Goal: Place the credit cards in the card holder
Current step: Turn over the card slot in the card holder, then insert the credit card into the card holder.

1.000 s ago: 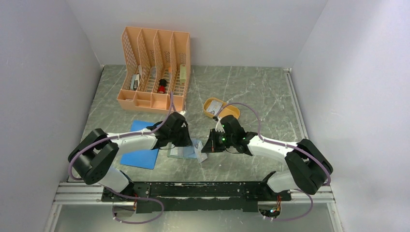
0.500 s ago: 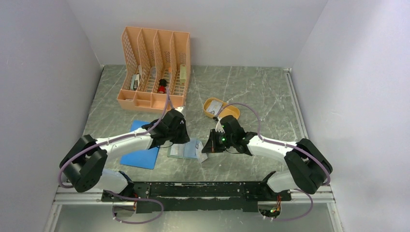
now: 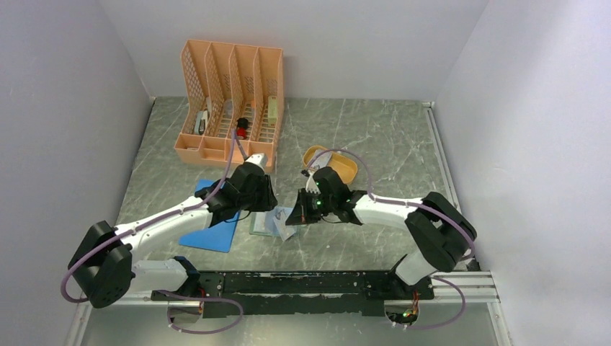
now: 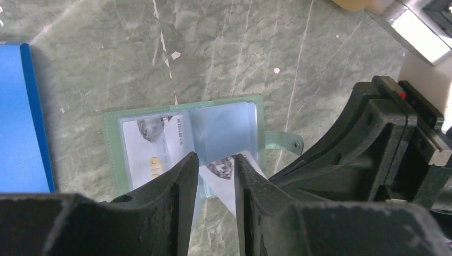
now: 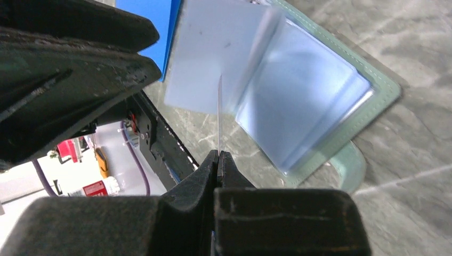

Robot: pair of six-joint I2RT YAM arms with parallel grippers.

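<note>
The sage-green card holder [image 4: 111, 143] lies open on the table, its snap tab [image 4: 282, 142] to the right; it also shows in the top view [image 3: 261, 225]. One credit card [image 4: 144, 145] sits in its left pocket. My right gripper [image 5: 218, 154] is shut on a second credit card [image 5: 219, 114], seen edge-on, whose far end meets the pale blue-clear pockets [image 5: 298, 101]. In the left wrist view this card [image 4: 226, 169] covers the lower part of the right pocket. My left gripper [image 4: 216, 160] hovers in the air by the holder's far edge, jaws narrowly apart with nothing between them.
A blue pad [image 3: 209, 232] lies left of the holder. A mustard-yellow oval tray [image 3: 344, 167] sits behind the right arm. An orange file organizer [image 3: 230, 101] stands at the back left. The two grippers [image 3: 265, 207] [image 3: 292, 216] are very close together.
My right gripper has carried the card left to the holder's pockets. My left gripper has shifted toward the far side, uncovering the holder.
</note>
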